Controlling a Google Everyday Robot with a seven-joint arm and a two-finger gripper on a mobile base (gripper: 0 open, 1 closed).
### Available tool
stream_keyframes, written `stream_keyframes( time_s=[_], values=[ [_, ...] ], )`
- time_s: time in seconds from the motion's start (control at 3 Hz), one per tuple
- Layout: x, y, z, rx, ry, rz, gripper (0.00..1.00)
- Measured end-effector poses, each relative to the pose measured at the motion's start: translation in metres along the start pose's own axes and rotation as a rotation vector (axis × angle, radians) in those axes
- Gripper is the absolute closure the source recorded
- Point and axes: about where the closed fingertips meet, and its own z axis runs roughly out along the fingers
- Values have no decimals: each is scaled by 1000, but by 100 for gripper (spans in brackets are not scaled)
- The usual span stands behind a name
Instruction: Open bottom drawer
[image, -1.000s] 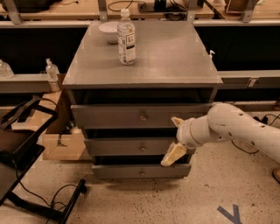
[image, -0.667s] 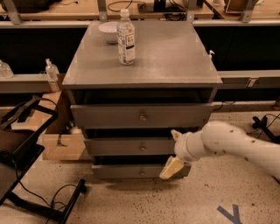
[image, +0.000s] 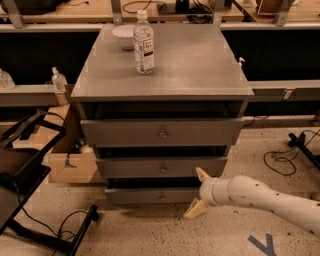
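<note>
Camera view: bottom drawer (image: 135, 196) sat lowest in the cabinet (image: 190, 65), at floor level, its front set back under the middle drawer (image: 130, 167). Judged not yet pulled out. Knob (image: 161, 197) was small, centred on the front and bare.

Gripper (image: 195, 193) hung just right of the knob, before the drawer's right half. Its fingers were spread apart and held nothing, one tip up near the middle drawer's lower edge, the other down near the floor. Whether either tip touched the drawer front could not be told. Arm (image: 265, 197) came in low from the right.

Step in hand, by judgement: approach to the knob, pre-grasp. The next move called for a shift left until the knob lay between the fingers, then closing on it and pulling straight out. Risk: the small knob might slip from the grip.

Bottle (image: 144, 42) and bowl (image: 123, 35) stood on the cabinet top, well apart from the work.
</note>
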Motion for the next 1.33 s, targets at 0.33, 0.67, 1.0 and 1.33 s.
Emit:
stream_keyframes(
  time_s=[0.33, 0.67, 1.0, 1.33],
  values=[
    [43, -8, 53, -9, -26, -52, 0],
    [89, -16, 109, -33, -29, -20, 0],
    [87, -14, 108, -36, -29, -23, 0],
    [97, -1, 131, -72, 30, -11, 0]
  ],
)
